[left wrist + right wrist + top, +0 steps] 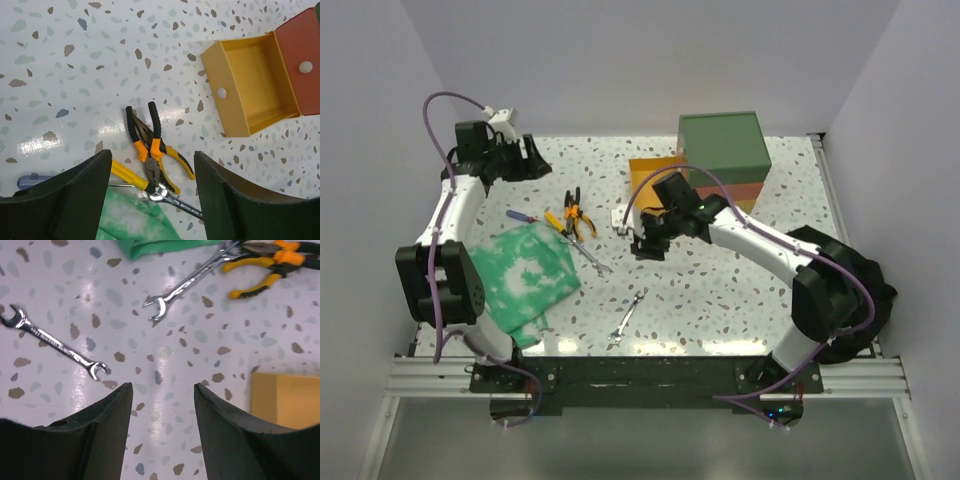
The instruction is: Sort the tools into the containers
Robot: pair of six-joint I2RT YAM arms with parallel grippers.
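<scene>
Top external view showed the pick-up step in hand, nothing sorted: both arms' jaws stood spread and empty, pliers (575, 215) and wrenches (628, 318) lay loose about the table's centre, the yellow drawer (645, 170) gaped near the far edge, and the next move, as judged, required the right jaws to lower astride one wrench.
</scene>
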